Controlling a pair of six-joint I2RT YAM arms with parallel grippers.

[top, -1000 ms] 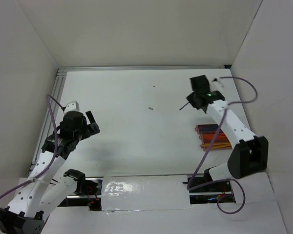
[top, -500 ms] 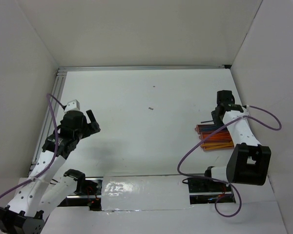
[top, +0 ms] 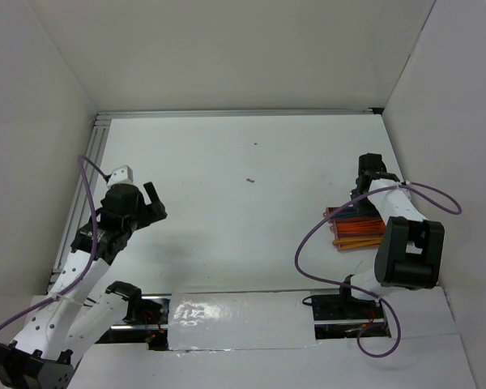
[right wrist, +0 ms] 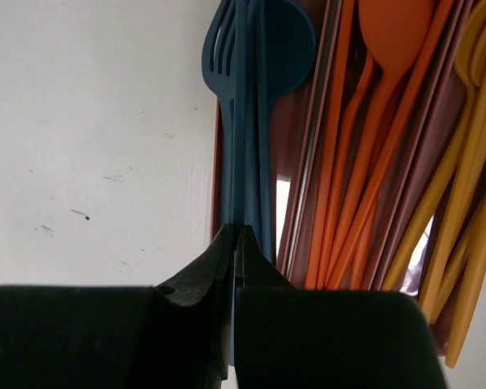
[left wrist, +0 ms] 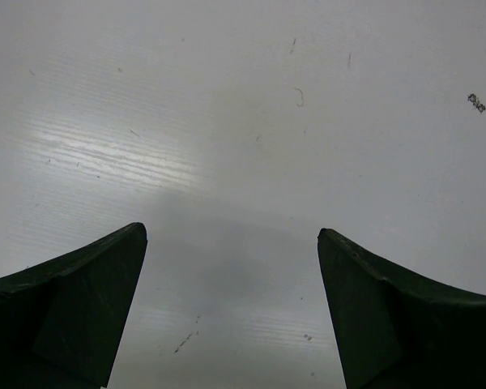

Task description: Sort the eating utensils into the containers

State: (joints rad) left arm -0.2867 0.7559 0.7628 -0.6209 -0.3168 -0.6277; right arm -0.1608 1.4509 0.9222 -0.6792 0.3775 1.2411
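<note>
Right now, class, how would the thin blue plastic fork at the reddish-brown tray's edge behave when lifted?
The thin blue plastic fork looks light: the right gripper pinches it by its handle alone. Its long narrow handle would probably flex. Smooth plastic might slip.

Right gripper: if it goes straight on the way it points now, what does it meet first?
The blue utensils in the edge trough of the tray, just ahead of the right gripper; depth unclear.

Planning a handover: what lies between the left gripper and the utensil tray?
Only bare table between the left gripper and the tray, per the top view.
</note>
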